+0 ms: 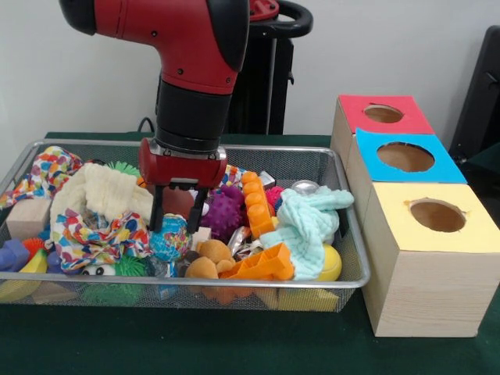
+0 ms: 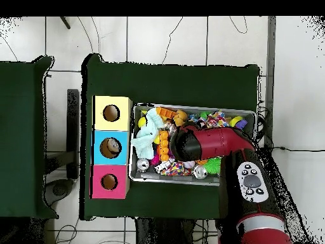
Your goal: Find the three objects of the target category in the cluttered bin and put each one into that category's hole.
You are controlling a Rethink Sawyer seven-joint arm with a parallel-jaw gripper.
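Observation:
My gripper (image 1: 179, 212) hangs low over the middle of the wire mesh bin (image 1: 234, 286), open, its two black fingers (image 1: 156, 211) spread among the toys. A blue patterned round object (image 1: 179, 201) lies between them, and I cannot tell whether they touch it. A purple spiky ball (image 1: 224, 209) sits just right of the gripper, beside a chain of orange blocks (image 1: 256, 203). Three wooden boxes stand beside the bin, with a red-topped hole (image 1: 383, 113), a blue-topped hole (image 1: 405, 156) and a yellow-topped hole (image 1: 437, 215). In the overhead view the arm (image 2: 203, 145) hides the gripper.
The bin also holds a mint cloth (image 1: 308, 223), a cream cloth (image 1: 98, 191), a multicoloured cloth (image 1: 94, 230), an orange plush (image 1: 207, 258), a yellow ball (image 1: 332, 264) and an orange plastic piece (image 1: 262, 266). From above, the boxes (image 2: 112, 146) line the bin's (image 2: 184, 107) left side.

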